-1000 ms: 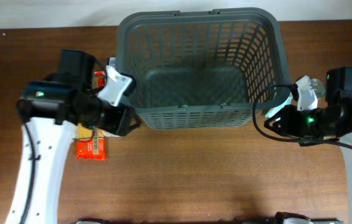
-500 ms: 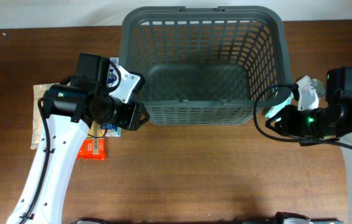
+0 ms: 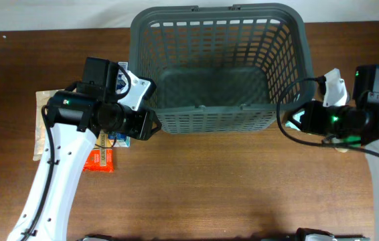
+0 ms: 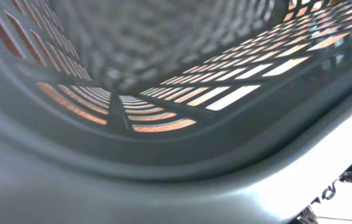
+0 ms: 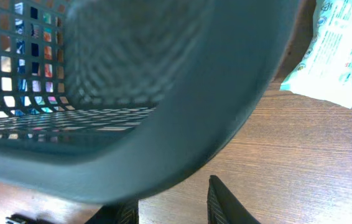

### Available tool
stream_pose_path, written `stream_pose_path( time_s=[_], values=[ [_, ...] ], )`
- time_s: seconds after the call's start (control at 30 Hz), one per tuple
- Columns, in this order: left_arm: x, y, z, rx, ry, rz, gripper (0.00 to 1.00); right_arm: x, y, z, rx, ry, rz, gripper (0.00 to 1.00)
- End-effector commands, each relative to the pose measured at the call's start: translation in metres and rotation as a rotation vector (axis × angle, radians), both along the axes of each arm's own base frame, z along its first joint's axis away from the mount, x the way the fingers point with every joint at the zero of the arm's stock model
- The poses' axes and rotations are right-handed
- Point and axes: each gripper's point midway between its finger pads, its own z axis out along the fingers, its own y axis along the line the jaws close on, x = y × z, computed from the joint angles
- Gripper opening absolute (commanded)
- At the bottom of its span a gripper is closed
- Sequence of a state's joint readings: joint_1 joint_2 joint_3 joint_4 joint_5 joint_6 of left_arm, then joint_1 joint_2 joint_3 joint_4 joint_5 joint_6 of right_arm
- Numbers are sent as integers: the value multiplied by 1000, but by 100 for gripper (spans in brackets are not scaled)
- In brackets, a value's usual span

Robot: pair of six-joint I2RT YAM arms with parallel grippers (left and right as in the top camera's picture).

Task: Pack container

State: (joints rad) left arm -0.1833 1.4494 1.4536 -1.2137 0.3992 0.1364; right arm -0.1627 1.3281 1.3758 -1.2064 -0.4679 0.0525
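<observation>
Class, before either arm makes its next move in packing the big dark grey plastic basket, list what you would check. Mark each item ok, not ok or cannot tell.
1. Is the dark grey slotted plastic basket upright with its opening up? Ok.
2. Is there room inside the basket? Ok, nothing lies in it.
3. Does the left gripper hold the basket's near corner? Cannot tell; its wrist view shows only rim.
4. Is the right gripper free? Ok, jaws apart with bare wood between.
5. Are the groceries packed? Not ok; the orange-red packet and the white-and-teal packet lie on the wooden table.
</observation>
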Motion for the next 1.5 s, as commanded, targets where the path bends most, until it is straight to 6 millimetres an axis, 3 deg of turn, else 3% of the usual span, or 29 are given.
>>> stream_pose_path(
  time_s=[0.0, 0.23, 0.37, 0.53, 0.67, 0.8, 0.9, 1.0, 1.03, 1.07, 1.17, 1.23, 1.3, 1.47],
  values=[
    [4, 9, -9, 60, 3, 27, 52, 8, 0, -12, 10, 34, -4, 31],
    [9, 9, -7, 61, -17, 30, 56, 8, 5, -12, 40, 41, 12, 31],
    [13, 10, -6, 69, -34, 38, 63, 3, 6, -11, 35, 44, 22, 31],
    [-7, 14, -11, 88, 43, 34, 67, -11, -5, 4, -54, 20, 4, 33],
    [-18, 16, -2, 86, 36, 32, 67, -26, -13, 41, -132, -52, -6, 38],
    [-24, 17, 28, 64, -67, 37, 67, -36, -11, 93, -153, -190, -15, 50],
    [-27, 22, 67, 49, -195, 76, 70, -41, -16, 136, -203, -322, -43, 70],
    [-22, 46, 116, 108, -372, 205, 86, -46, -28, 172, -274, -424, -108, 91],
    [-20, 54, 130, 128, -426, 236, 96, -47, -33, 181, -289, -446, -140, 95],
    [-17, 63, 146, 149, -486, 275, 100, -49, -35, 190, -300, -468, -158, 98],
    [-10, 87, 179, 187, -592, 374, 100, -53, -43, 212, -341, -533, -197, 99],
    [-2, 103, 185, 210, -609, 431, 99, -56, -49, 225, -373, -568, -228, 99],
    [8, 118, 179, 230, -584, 478, 99, -61, -56, 235, -400, -593, -269, 99],
    [40, 146, 132, 279, -416, 505, 99, -65, -85, 249, -496, -594, -431, 99]
  ],
)
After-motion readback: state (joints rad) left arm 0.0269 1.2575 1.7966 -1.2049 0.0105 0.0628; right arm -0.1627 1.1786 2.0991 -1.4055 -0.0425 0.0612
